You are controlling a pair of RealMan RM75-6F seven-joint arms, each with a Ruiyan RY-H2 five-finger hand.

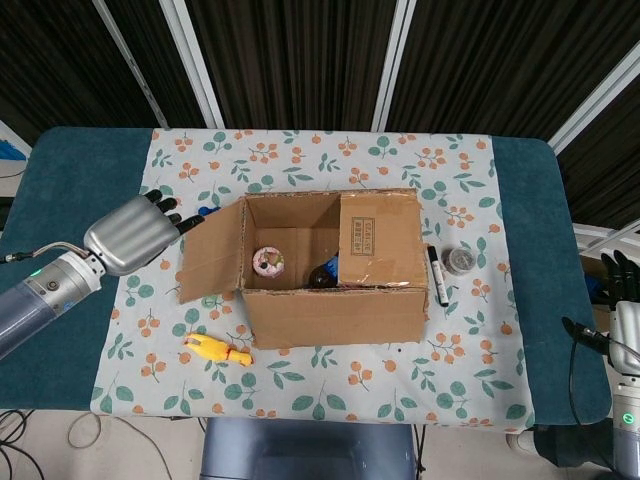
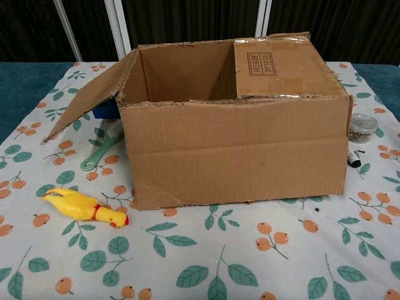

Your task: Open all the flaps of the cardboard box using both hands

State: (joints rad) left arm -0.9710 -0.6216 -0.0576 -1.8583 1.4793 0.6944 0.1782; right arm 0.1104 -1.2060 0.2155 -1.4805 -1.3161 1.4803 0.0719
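At the far left of the head view, the left hand (image 1: 133, 232) hangs over the worktop (image 1: 70, 200), just beside the opened left flap (image 1: 210, 262) of the cardboard box (image 1: 333, 268). Its fingers (image 1: 165, 207) are spread a little and reach toward the flap; it grips nothing, and a narrow gap seems to separate fingertips from cardboard. The chest view does not show this hand.

The box stands at the middle of the flowered cloth (image 1: 320, 390). Its left flap slopes outward and down over the cloth, its free edge low in the chest view. Half hidden beneath that flap lie a blue block (image 2: 103, 110) and a green brush (image 2: 100, 150). In front of them, near the box's front left corner, lies a yellow rubber chicken (image 2: 84, 206).

Inside the open left half sit a pink round thing (image 1: 268, 262) and a dark object (image 1: 322, 275), too small to identify. The right flap (image 1: 378, 240) lies flat, closed over the right half of the box.

Right of the box, a black marker (image 1: 437, 276) lies beside its wall, then a small round jar (image 1: 459, 261).

At the far right edge the right hand (image 1: 622, 290) stands off the worktop, fingers pointing up and apart, holding nothing.
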